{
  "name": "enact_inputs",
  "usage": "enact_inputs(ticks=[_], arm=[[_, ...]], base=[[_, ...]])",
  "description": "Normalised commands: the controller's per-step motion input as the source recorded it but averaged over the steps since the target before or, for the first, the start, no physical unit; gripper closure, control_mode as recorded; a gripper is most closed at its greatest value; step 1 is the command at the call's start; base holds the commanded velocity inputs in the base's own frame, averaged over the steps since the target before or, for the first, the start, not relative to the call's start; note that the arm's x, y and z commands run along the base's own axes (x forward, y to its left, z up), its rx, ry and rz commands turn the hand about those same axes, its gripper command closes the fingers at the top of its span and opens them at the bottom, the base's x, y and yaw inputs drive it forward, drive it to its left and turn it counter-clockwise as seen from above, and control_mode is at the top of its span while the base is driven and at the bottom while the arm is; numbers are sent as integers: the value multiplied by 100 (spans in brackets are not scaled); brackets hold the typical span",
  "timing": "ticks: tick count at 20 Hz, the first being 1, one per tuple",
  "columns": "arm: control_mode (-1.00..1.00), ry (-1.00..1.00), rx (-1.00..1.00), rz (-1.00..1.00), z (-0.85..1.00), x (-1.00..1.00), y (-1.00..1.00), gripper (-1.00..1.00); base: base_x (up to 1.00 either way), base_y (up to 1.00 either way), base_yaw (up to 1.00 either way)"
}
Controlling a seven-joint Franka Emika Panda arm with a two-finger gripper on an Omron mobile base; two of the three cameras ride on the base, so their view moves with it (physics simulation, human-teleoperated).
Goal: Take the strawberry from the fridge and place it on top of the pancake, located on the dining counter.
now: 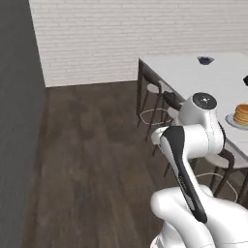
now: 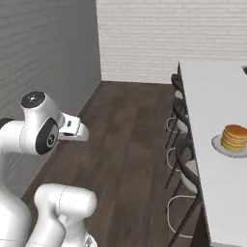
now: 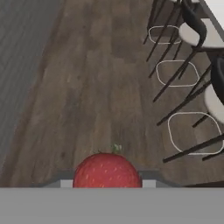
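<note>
The strawberry [image 3: 107, 170], dark red with a small green top, fills the bottom middle of the hand view, and my gripper [image 3: 107, 183] is shut on it above the dark wood floor. My hand [image 2: 72, 128] hangs left of the dining counter [image 2: 212, 96], well apart from it. The pancake [image 2: 234, 137] is a golden-tan stack on a round grey plate [image 2: 217, 144] on the white top. From the left base view the pancake [image 1: 241, 114] sits at the right edge, past my arm's elbow. The fridge is out of view.
Black-framed stools [image 2: 185, 164] line the near side of the counter [image 1: 203, 77], between my hand and the plate; their legs [image 3: 183, 74] show at the right of the hand view. A dark bowl [image 1: 205, 60] sits at the counter's far end. A grey wall [image 1: 19, 121] runs along the left.
</note>
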Motion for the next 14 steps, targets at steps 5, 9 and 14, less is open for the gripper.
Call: enact_inputs(ticks=[5,9,14], arm=[[100,0,0,0,0,0,0,100],[100,0,0,0,0,0,0,100],[100,0,0,0,0,0,0,100]], base=[[16,-12,-85],[45,0,-75],[62,22,-76]])
